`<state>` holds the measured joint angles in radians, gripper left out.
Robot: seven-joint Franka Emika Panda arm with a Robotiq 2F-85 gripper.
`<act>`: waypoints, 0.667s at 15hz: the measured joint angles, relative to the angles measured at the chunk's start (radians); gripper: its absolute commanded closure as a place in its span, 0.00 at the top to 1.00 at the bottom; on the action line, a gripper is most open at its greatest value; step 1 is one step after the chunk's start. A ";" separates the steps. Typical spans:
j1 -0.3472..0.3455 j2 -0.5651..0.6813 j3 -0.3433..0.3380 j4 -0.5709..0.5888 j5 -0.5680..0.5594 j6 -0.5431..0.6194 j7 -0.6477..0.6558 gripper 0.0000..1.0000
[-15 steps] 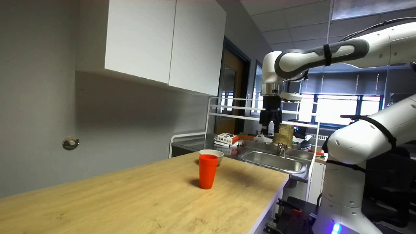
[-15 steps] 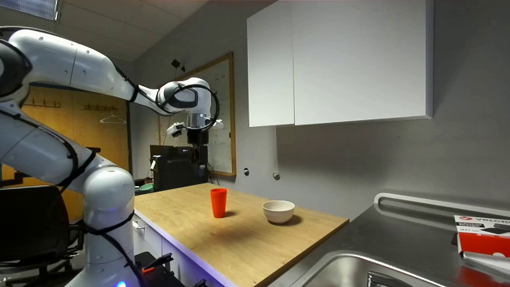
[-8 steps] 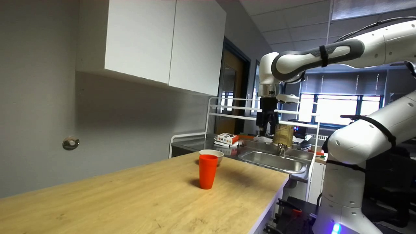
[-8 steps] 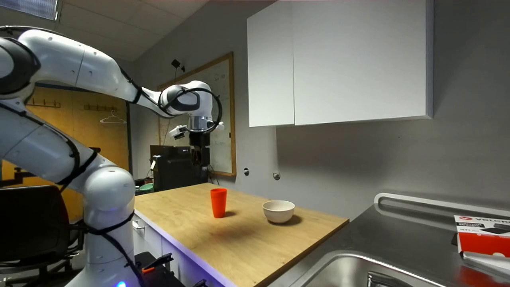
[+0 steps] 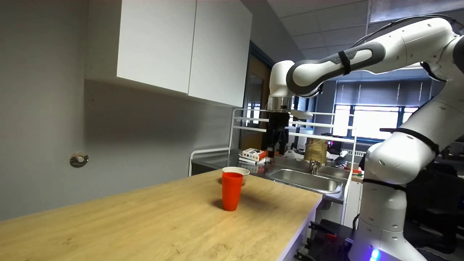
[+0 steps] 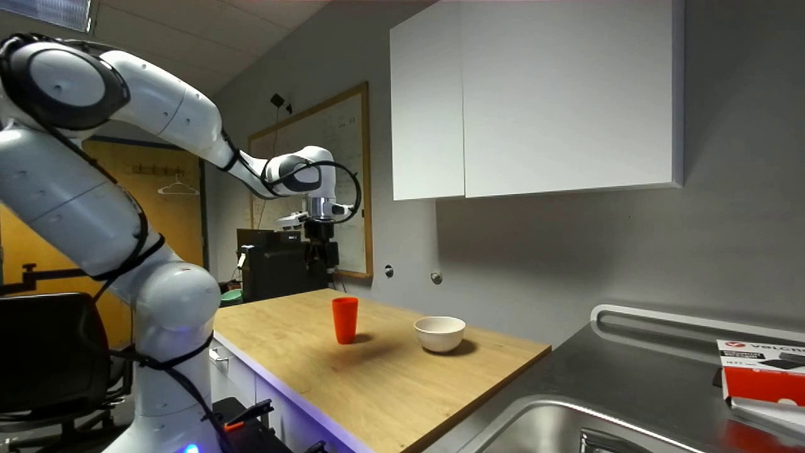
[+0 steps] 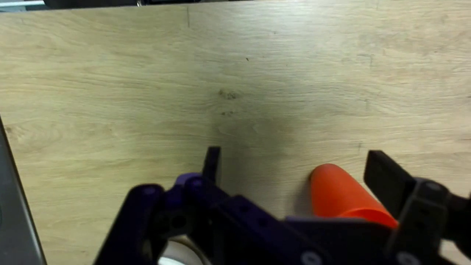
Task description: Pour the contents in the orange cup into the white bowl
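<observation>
Wrist view puts the tapered red-orange plastic cup (image 7: 342, 195) at four o'clock; the black two-fingered gripper (image 7: 296, 167), fingers spread, has dropped lower, presumably approaching to grasp.

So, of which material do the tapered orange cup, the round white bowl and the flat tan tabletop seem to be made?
Tapered orange cup: probably plastic, smooth, rather matte; even colour, thin rim.
Round white bowl: ceramic or hard plastic, smooth; its plain surface leaves this open.
Flat tan tabletop: wood or printed laminate, softly shiny; grain lines and knots show.
</observation>
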<state>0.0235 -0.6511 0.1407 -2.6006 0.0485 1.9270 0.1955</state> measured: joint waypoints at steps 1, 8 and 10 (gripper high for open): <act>0.016 0.031 0.012 0.015 0.001 0.020 0.000 1.00; 0.110 0.248 0.064 0.148 0.000 0.126 -0.008 1.00; 0.124 0.313 0.072 0.191 0.000 0.143 -0.012 1.00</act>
<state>0.1480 -0.3380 0.2125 -2.4092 0.0481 2.0697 0.1837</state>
